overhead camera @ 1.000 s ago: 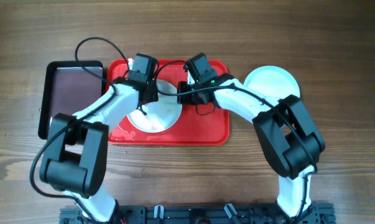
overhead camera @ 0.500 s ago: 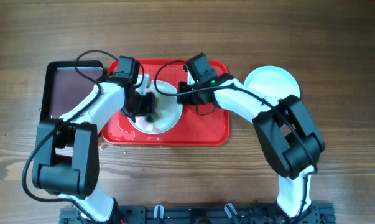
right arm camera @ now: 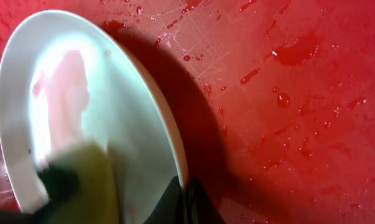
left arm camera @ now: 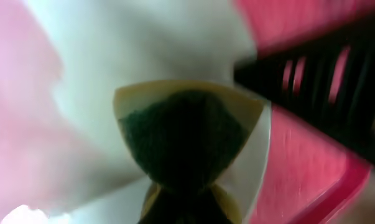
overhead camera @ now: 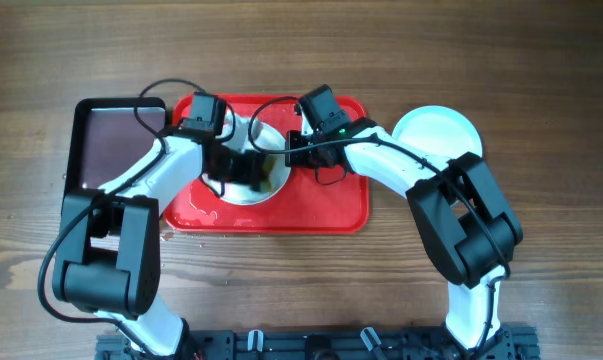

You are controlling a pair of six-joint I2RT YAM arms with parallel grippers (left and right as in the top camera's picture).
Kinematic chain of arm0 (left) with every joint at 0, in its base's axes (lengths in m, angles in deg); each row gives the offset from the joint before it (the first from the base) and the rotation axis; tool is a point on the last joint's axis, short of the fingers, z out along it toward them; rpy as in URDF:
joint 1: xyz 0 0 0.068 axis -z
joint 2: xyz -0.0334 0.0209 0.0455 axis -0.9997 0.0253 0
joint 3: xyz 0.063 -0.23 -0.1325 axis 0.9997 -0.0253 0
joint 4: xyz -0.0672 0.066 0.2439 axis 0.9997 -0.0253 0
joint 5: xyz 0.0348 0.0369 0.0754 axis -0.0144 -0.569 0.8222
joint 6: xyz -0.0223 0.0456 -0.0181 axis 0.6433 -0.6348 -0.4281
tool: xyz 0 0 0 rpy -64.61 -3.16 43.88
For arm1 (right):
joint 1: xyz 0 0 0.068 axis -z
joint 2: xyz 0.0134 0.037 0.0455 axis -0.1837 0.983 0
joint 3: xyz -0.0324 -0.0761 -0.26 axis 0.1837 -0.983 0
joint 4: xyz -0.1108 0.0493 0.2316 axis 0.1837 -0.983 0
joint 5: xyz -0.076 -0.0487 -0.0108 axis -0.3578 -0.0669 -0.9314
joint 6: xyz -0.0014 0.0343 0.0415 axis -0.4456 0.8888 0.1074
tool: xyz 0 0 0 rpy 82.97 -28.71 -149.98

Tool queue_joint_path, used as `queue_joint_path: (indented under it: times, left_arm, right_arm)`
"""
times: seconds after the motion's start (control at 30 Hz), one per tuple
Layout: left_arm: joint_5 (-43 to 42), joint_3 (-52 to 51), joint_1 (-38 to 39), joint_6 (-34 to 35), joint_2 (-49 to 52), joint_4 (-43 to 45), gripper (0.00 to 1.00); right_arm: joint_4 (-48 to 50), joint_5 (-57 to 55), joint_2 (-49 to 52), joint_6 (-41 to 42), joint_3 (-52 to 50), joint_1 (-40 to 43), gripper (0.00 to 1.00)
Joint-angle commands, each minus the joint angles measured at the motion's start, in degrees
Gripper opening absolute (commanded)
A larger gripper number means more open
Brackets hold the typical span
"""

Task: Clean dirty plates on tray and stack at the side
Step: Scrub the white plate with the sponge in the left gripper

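A white plate (overhead camera: 239,192) stands tilted on the red tray (overhead camera: 331,205). My right gripper (overhead camera: 292,150) is shut on the plate's right rim and holds it up; in the right wrist view the fingers (right arm camera: 186,198) pinch the rim of the plate (right arm camera: 81,106) above the wet tray (right arm camera: 287,112). My left gripper (overhead camera: 244,168) is shut on a yellow sponge with a dark green pad (overhead camera: 265,172) and presses it on the plate's face. In the left wrist view the sponge (left arm camera: 187,134) lies against the plate (left arm camera: 143,50). A pale mint-blue plate (overhead camera: 436,130) lies on the table at the right, off the tray.
A smaller black tray (overhead camera: 116,150) lies left of the red tray, touching it. Water droplets and smears (right arm camera: 287,53) cover the red tray's floor. Cables loop over both wrists above the tray.
My left gripper has moved from the plate's upper left down and then right across its face with the sponge. The right gripper has stayed on the rim.
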Motion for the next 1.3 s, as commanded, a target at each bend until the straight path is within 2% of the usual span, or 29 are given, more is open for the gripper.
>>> queue_joint_path:
  times: [0.0,0.1,0.17,0.43,0.53,0.67,0.8,1.13,1.27]
  left_arm:
    - [7.2,-0.1,0.3,10.0,0.7,6.4,0.04]
    - [13.5,-0.1,0.5,18.6,1.5,10.6,0.04]
    - [16.9,-0.1,0.5,21.6,2.5,11.4,0.04]
    - [41.8,-0.1,0.5,35.3,4.9,5.6,0.04]
    - [47.1,-0.1,0.5,38.1,4.9,2.4,0.04]
    - [47.5,-0.1,0.5,38.0,4.9,-1.3,0.04]
    - [41.6,-0.1,0.5,36.0,4.9,-6.4,0.04]
    - [9.3,-0.1,0.5,11.7,4.9,-13.3,0.04]
    - [-5.4,-0.1,0.5,-0.8,4.9,-15.1,0.04]
  right_arm:
    - [0.3,0.0,1.6,0.7,-0.2,0.1,0.04]
    - [0.5,-0.1,1.6,0.7,-0.2,0.1,0.04]
    - [0.6,0.0,1.6,0.7,-0.2,0.1,0.04]
    - [0.6,0.0,1.6,0.7,-0.2,0.1,0.05]
    - [0.7,0.0,1.6,0.7,-0.2,0.1,0.04]
    - [0.7,0.0,1.6,0.7,-0.2,0.1,0.04]
    - [0.7,0.0,1.6,0.7,-0.2,0.1,0.04]
    - [0.7,0.1,1.6,0.7,-0.2,0.1,0.04]
    - [0.8,0.1,1.6,0.7,-0.2,0.1,0.04]
